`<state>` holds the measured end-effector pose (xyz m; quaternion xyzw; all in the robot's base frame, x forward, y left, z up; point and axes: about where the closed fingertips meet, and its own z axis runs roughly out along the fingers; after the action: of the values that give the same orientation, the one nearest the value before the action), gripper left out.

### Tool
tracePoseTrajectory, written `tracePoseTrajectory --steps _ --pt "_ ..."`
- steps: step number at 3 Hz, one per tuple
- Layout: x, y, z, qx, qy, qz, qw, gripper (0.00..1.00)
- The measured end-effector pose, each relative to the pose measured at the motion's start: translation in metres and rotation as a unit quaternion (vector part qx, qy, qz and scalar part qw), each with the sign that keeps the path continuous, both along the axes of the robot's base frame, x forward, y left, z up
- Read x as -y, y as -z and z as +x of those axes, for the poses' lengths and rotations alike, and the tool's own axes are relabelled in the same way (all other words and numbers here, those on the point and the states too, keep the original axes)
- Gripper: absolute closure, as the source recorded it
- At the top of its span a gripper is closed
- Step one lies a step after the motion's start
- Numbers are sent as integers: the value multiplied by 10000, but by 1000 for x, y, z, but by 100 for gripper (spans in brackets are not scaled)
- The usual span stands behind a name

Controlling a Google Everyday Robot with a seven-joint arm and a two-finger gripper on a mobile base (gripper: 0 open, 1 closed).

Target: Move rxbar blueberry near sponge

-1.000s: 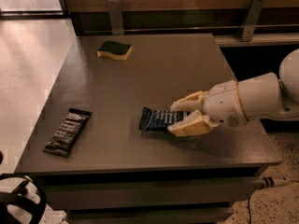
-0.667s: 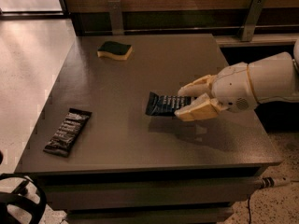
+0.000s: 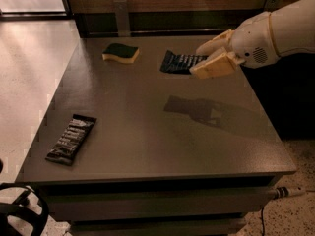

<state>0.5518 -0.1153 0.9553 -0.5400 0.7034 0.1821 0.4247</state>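
Gripper (image 3: 203,59): you are pinching the snack bar (image 3: 177,62) by one end, airborne; thin hold is risking a drop short of the sponge (image 3: 120,53).

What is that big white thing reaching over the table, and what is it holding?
It is a robot's arm. At its end is a gripper, like a hand with two jaws. The jaws are pinched shut on a dark snack bar, held in the air above the far side of the table; you can see the shadow below. A yellow and green sponge lies left of it, and another wrapped bar lies near the front left corner. The one camera looks down on the table from above.
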Motion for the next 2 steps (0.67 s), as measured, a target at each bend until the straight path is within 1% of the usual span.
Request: tracePoseTrajectory --steps 1,2 --pt "-4 -19 43 126 399 29 9991 100" --pt "-16 -19 86 178 719 101 9972 100"
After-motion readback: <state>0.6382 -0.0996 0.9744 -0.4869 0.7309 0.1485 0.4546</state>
